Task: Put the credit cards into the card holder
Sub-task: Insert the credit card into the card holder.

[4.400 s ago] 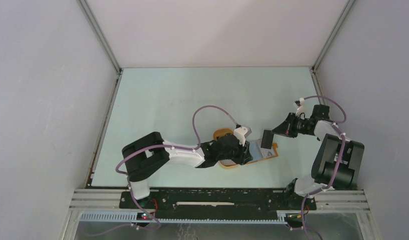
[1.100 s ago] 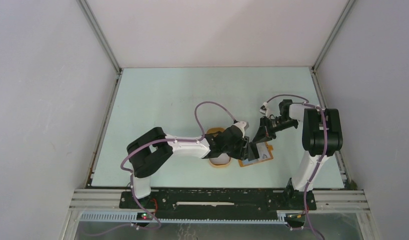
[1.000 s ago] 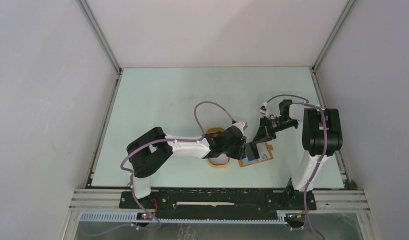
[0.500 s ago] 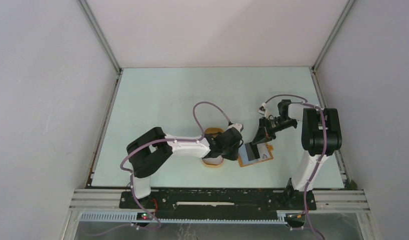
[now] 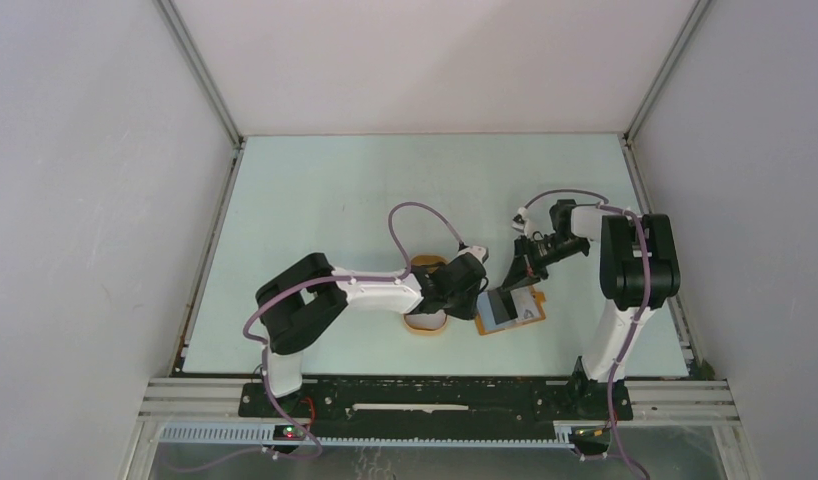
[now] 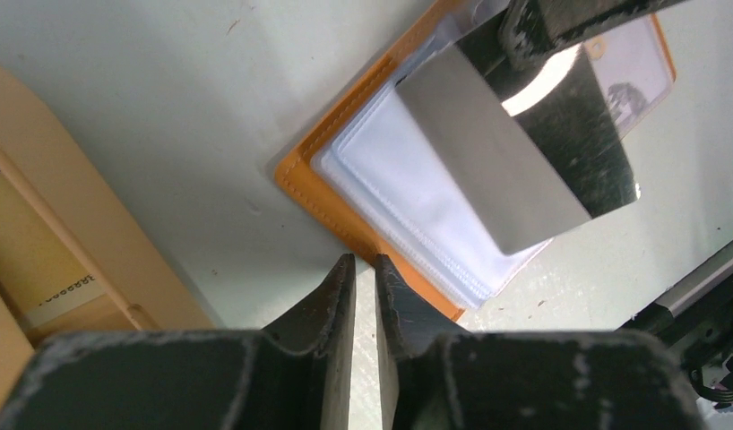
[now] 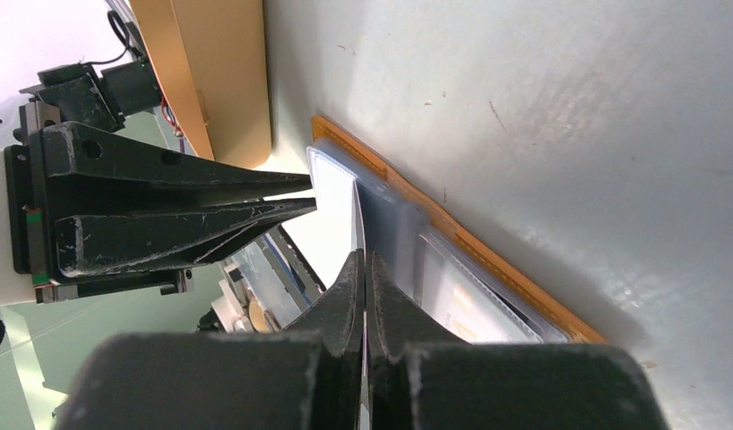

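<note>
The table [image 5: 335, 200] is bare across its far half and down both sides. All the work sits crowded near the middle of its near part. The left arm [image 5: 370, 290] reaches in from the left and the right arm [image 5: 635, 260] bends in from the right, and their tips are almost meeting.

The tray [image 5: 423, 327] lies just left of the holder [image 6: 300, 175], apart from it. The holder lies open and flat. Its long axis runs left to right, with the right end a little farther away, and its clear sleeves [image 6: 408, 210] face up.

One grey card [image 6: 497, 170] stands tilted over the holder's left half. Its long axis slopes from the far left down to the near right, and its low edge is at the sleeves.

The right gripper [image 7: 364, 264] is clamped on the card's upper end. The left gripper [image 6: 364, 264] has its fingers almost together with nothing seen between them. Its tips are just beside the holder's near left edge, between the tray and the holder.
</note>
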You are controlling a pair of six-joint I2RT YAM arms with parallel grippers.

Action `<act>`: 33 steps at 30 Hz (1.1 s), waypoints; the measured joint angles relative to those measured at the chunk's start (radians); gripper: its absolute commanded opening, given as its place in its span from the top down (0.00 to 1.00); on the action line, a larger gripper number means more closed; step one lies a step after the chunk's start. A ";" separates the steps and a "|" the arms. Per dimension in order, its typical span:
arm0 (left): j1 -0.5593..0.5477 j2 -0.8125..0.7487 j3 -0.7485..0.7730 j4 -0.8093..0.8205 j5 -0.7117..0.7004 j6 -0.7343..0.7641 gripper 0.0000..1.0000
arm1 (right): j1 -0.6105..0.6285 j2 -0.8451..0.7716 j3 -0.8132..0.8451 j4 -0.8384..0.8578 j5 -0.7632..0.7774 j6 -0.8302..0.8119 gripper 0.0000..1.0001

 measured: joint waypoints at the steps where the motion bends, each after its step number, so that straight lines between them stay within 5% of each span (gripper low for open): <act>1: 0.000 0.003 0.004 0.000 0.003 0.000 0.83 | 0.006 0.003 0.000 -0.002 0.000 0.000 1.00; 26: 0.007 0.011 0.011 -0.003 0.035 0.008 0.86 | 0.060 0.005 0.011 -0.014 0.016 0.016 0.99; 33: 0.008 0.013 0.011 0.002 0.042 0.008 0.86 | 0.051 0.005 0.011 -0.006 0.013 0.039 0.78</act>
